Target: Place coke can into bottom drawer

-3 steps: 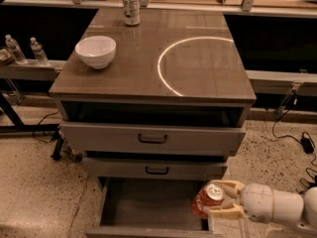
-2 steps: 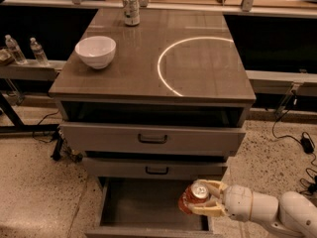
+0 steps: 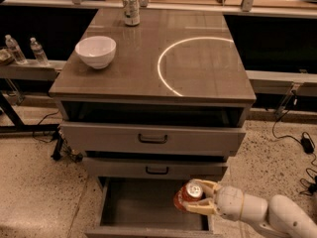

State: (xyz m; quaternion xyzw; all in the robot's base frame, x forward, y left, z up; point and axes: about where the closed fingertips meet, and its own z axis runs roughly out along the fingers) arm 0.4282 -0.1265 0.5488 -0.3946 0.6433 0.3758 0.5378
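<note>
The coke can (image 3: 187,196), red with a silver top, is held in my gripper (image 3: 198,197), which reaches in from the lower right. The can hangs tilted over the right side of the open bottom drawer (image 3: 143,202), above its grey floor. The bottom drawer is pulled out below two upper drawers with dark handles. My white arm (image 3: 262,213) extends off the lower right corner.
A white bowl (image 3: 95,51) and a silver-green can (image 3: 131,7) stand on the cabinet top (image 3: 148,63). Two water bottles (image 3: 25,51) sit on a shelf at left. Cables lie on the floor at right (image 3: 297,133).
My gripper has carried the coke can leftward, from beside the drawer's right wall to over its right side.
</note>
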